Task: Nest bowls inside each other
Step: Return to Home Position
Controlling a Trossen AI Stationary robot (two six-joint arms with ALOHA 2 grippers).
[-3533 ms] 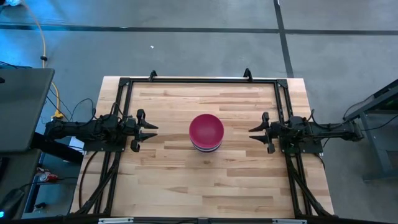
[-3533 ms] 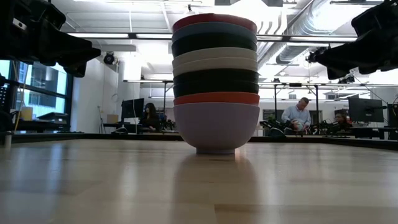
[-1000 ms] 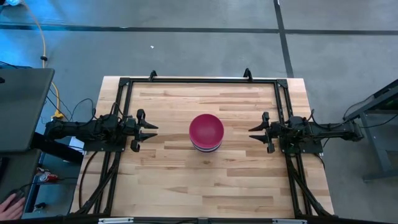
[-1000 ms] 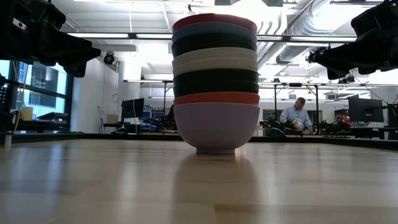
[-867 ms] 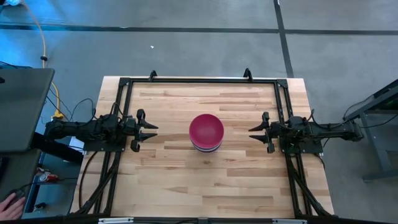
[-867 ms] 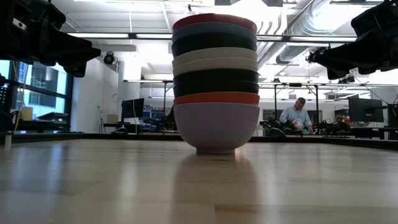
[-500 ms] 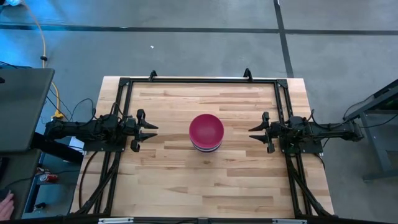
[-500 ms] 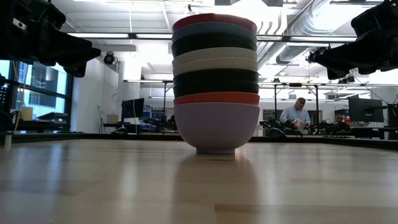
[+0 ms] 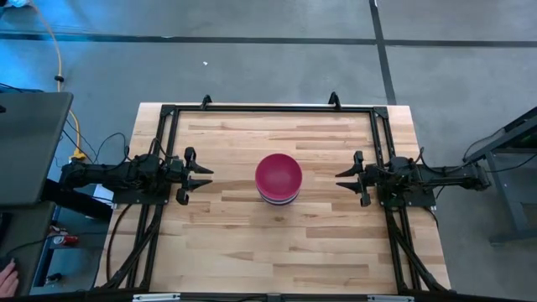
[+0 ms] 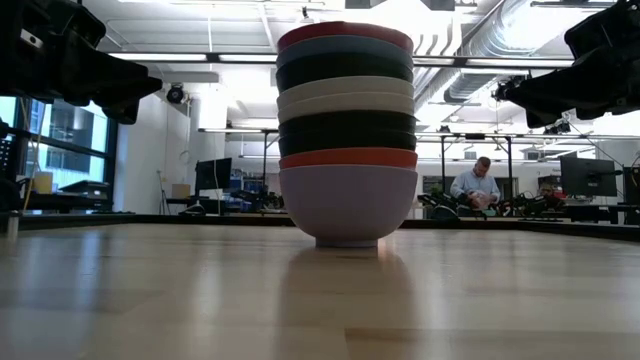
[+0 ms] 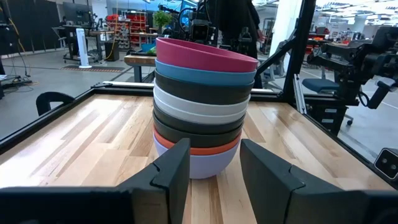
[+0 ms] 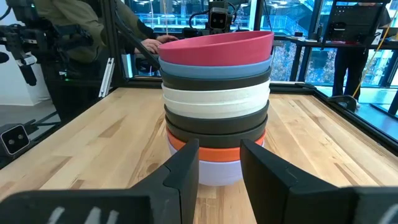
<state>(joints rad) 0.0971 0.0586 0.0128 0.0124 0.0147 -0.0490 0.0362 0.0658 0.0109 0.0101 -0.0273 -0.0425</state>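
The bowls (image 9: 278, 178) sat nested one inside another in a single upright stack at the centre of the table (image 9: 235, 243). The left gripper (image 9: 203, 178) lay to the stack's left and the right gripper (image 9: 343, 179) to its right, each well apart from it.

No lettering, number, brand or sign can be read in any view. The bowls (image 10: 346, 130) and the worktop (image 9: 226, 226) carry no legible marking, and whatever stands on the screens, shelves and walls of the room behind is too small to make out.
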